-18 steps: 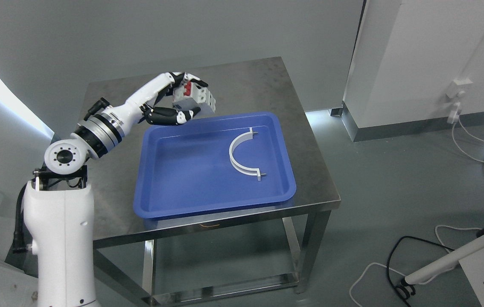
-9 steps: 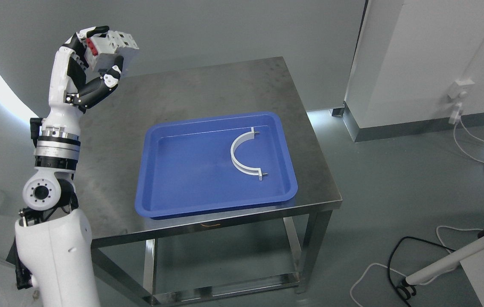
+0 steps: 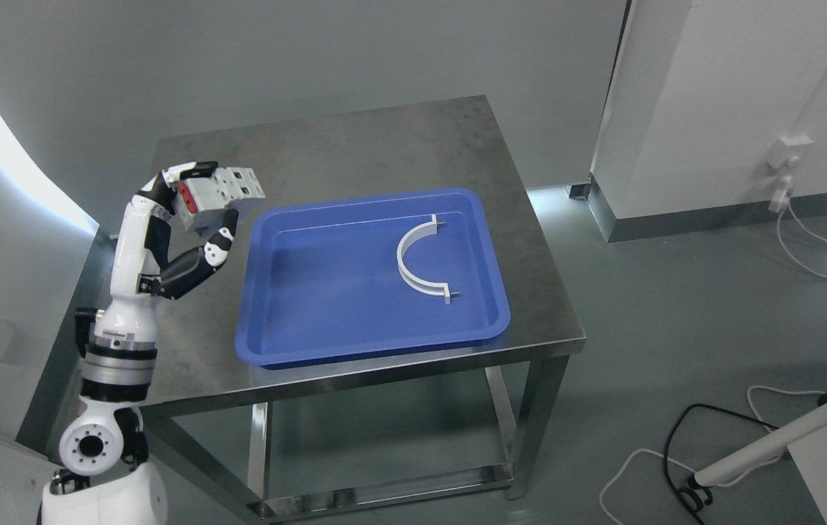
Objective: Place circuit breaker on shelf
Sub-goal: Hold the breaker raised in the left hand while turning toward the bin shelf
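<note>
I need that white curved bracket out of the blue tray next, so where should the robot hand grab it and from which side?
Best guess: pinch the white curved bracket at mid-arc, from above. It lies flat in the blue tray, bulging left, with bare floor on both sides for fingers. Its two pin-tipped ends sit nearer the right wall.

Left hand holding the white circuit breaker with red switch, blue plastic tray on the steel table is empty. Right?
Not quite. The head view shows the blue plastic tray holds a white semicircular bracket. The rest stands: the left hand grips the white circuit breaker with red switch, and the tray sits on the steel table.
</note>
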### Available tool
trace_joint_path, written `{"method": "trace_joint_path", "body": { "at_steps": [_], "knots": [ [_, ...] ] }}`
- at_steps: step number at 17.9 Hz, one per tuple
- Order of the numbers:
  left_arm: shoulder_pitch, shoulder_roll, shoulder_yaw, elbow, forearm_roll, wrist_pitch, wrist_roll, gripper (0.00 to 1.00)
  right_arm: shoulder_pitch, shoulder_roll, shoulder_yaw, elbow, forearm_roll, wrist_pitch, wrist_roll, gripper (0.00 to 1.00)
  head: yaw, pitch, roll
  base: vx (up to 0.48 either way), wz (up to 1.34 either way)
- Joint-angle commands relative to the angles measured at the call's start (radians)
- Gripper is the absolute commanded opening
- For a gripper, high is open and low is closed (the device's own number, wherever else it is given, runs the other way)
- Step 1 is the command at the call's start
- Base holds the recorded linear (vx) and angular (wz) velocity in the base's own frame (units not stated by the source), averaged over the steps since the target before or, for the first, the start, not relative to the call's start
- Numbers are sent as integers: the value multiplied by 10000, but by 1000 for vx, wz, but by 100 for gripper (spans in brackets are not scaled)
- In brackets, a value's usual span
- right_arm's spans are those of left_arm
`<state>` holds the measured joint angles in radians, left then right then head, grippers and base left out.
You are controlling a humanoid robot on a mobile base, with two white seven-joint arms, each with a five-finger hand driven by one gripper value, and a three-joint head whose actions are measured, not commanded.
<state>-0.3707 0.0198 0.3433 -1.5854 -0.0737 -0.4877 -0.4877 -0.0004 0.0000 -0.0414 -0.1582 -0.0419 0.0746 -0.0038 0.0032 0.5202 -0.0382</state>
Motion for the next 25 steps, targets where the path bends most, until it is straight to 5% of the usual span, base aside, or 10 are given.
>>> {"method": "trace_joint_path", "body": {
  "at_steps": [1,25],
  "knots": [
    [1053,-23,-257,-1035,77,-415,-492,25,173,-175,0,2,-10,-271,8,100,0,0,0,-22,57],
    [1146,-23,-610,-1219,691,-1535,-461,25,173,-175,0,2,5,-271,8,100,0,0,0,-207,0]
  ]
}}
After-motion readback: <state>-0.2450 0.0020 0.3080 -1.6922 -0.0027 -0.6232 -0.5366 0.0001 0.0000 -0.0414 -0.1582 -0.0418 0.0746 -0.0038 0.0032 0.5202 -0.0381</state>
